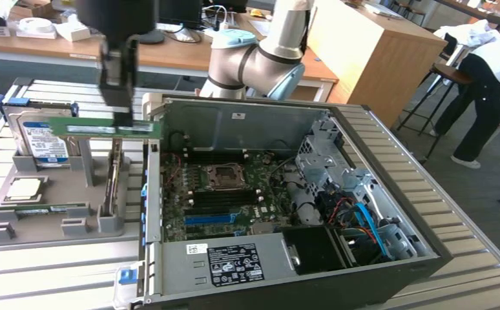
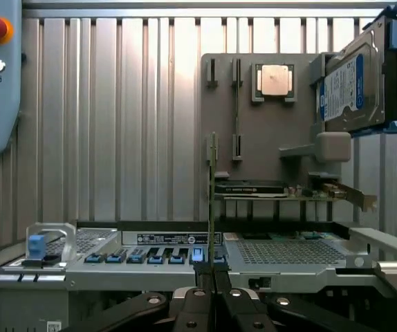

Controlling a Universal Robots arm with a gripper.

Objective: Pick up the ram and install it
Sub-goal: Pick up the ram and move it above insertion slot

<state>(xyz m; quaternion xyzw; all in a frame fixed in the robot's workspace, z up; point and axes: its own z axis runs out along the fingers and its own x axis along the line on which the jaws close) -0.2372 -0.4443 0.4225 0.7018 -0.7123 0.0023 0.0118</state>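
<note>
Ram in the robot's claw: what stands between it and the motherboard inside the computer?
In the exterior view, the case's pale side wall stands between the ram, clamped in the gripper, and the motherboard.

Above the holder: the ram (image 1: 90,128), clamped in the jaws, hangs in open air over the grey holder (image 1: 43,223).
Exterior view's left: upright hard drive (image 1: 41,141) just beside the ram's end.
Toward the case: computer case (image 1: 259,126) wall edge close to the ram's other end.
Inside the case: motherboard (image 1: 224,184) open from above; drive cage (image 1: 327,158) and cables (image 1: 362,216) crowd the exterior view's right; power supply (image 1: 224,258) blocks the near side.
</note>
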